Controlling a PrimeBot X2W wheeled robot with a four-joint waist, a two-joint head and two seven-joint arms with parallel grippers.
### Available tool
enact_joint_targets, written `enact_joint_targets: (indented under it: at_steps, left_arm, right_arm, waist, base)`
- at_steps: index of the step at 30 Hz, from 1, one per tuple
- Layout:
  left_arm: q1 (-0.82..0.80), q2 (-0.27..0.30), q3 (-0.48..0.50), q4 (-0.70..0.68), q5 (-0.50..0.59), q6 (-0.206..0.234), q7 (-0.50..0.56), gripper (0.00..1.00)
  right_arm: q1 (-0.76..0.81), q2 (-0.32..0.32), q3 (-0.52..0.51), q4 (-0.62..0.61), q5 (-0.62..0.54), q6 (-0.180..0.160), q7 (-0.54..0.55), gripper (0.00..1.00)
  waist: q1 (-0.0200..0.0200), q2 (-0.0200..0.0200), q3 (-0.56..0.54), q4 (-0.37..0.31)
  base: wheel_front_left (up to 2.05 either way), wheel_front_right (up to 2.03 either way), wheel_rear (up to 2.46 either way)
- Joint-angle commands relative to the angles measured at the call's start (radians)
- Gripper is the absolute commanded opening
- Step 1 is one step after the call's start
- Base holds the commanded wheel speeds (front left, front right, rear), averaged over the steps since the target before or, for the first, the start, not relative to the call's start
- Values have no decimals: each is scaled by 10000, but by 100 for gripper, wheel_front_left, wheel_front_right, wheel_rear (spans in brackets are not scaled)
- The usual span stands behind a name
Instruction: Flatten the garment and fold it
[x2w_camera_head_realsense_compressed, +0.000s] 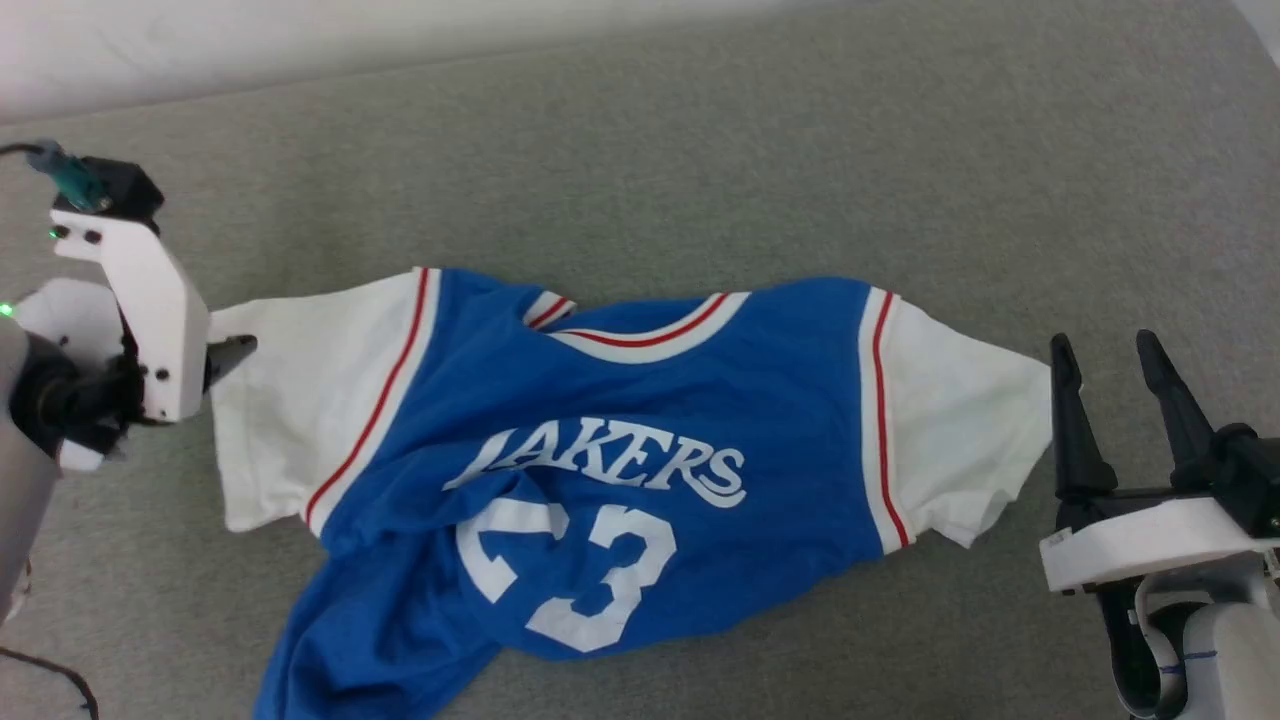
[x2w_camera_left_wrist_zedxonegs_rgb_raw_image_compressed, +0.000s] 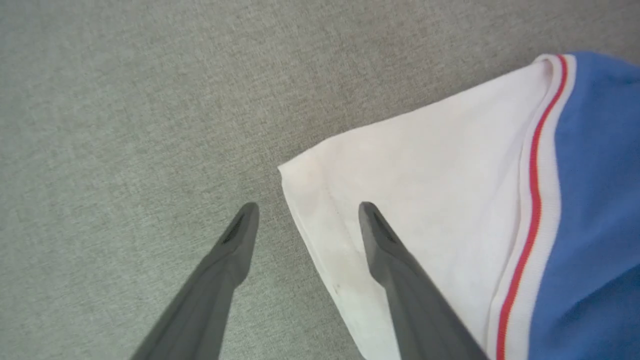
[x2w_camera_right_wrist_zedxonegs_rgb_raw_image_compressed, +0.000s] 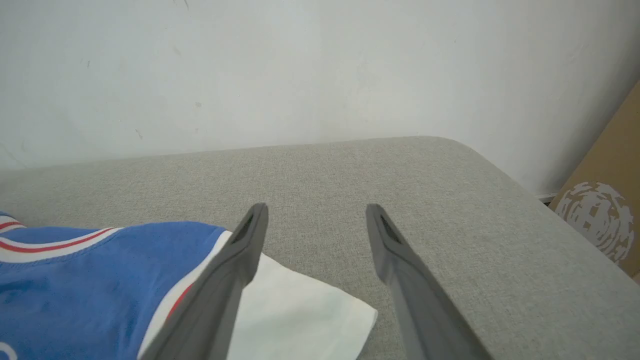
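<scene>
The garment (x2w_camera_head_realsense_compressed: 640, 390), a bright blue jersey with white sleeves, red stripe trim, "LAKERS" and 23, lies face up on the grey padded surface (x2w_camera_head_realsense_compressed: 700, 150). Its lower hem is bunched and twisted toward the lower left. My left gripper (x2w_camera_head_realsense_compressed: 232, 355) hovers at the outer edge of the left sleeve (x2w_camera_left_wrist_zedxonegs_rgb_raw_image_compressed: 425, 175). In the left wrist view this gripper (x2w_camera_left_wrist_zedxonegs_rgb_raw_image_compressed: 307, 206) is open and straddles the sleeve's corner, one finger over the white cloth, one over the bare surface. My right gripper (x2w_camera_head_realsense_compressed: 1100, 340) stands open just off the right sleeve (x2w_camera_right_wrist_zedxonegs_rgb_raw_image_compressed: 300, 310), holding nothing; it shows in its wrist view too (x2w_camera_right_wrist_zedxonegs_rgb_raw_image_compressed: 316, 206).
A white wall (x2w_camera_right_wrist_zedxonegs_rgb_raw_image_compressed: 300, 65) runs along the far side of the surface. The surface's rounded corner (x2w_camera_right_wrist_zedxonegs_rgb_raw_image_compressed: 465, 150) is at the right, with a brown cardboard box (x2w_camera_right_wrist_zedxonegs_rgb_raw_image_compressed: 605, 210) beyond it. A dark cable (x2w_camera_head_realsense_compressed: 60, 680) lies at the lower left.
</scene>
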Motion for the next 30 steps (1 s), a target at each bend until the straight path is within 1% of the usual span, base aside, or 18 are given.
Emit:
enact_joint_targets:
  at_steps: [1, 6, 9, 14, 15, 16, 18, 19, 21, 25, 27, 30]
  left_arm:
    - [-305, 72, 54, 135, -208, -5, 266, 100]
    - [-662, 152, -93, 425, -95, 36, 672, 100]
    - [-757, 214, -398, 627, 149, 107, 1163, 100]
    - [-822, 126, -599, 720, 188, 126, 1506, 100]
    - [-794, 99, -673, 731, 124, 115, 1723, 86]
    - [-762, 77, -731, 716, 29, 103, 1950, 0]
    - [-712, 29, -768, 615, -212, 86, 2320, 0]
    - [-715, 13, -747, 535, -269, 83, 2325, 0]
    - [-706, -44, -622, 407, -275, 166, 1944, 0]
    - [-573, -215, -523, 241, -8, 195, 707, 0]
    - [-519, -265, -446, 192, 308, 363, -200, 0]
    - [-374, -396, -338, 25, 706, 687, -1456, 0]
  right_arm:
    - [-198, 50, -39, 92, -70, -9, -113, 100]
    - [-273, 83, -81, 280, -119, -9, -188, 100]
    - [-320, 95, -84, 325, -136, -9, -211, 100]
    - [-360, 105, -56, 389, -149, -9, -206, 100]
    - [-357, 106, -59, 397, -152, -9, -212, 100]
    - [-346, 108, -83, 407, -152, -9, -211, 100]
    - [-320, 110, -170, 436, -170, -9, -206, 100]
    - [-309, 110, -216, 451, -173, -9, -208, 100]
    - [-293, 111, -302, 481, -193, -9, -188, 100]
    - [-145, 94, -393, 473, -354, -9, 70, 100]
    - [-29, -53, -403, 502, -364, -9, 438, 100]
    - [88, -482, -362, 514, -117, -9, 1384, 100]
  waist:
    - [-2, 0, 474, -462]
    - [-2, 0, 634, -544]
    - [-2, 0, 734, -558]
    - [-2, 0, 854, -551]
    - [-2, 0, 869, -541]
    - [-2, 0, 881, -529]
    - [-2, 0, 883, -479]
    - [-2, 0, 866, -441]
    - [-2, 0, 795, -356]
    - [-2, 0, 464, -50]
    - [-2, 0, 245, 127]
    - [-2, 0, -102, 466]
  base:
    - [0, 0, 0]
    - [0, 0, 0]
    - [0, 0, 0]
    - [0, 0, 0]
    - [0, 0, 0]
    - [0, 0, 0]
    - [0, 0, 0]
    - [0, 0, 0]
    - [0, 0, 0]
    - [0, 0, 0]
    - [0, 0, 0]
    - [0, 0, 0]
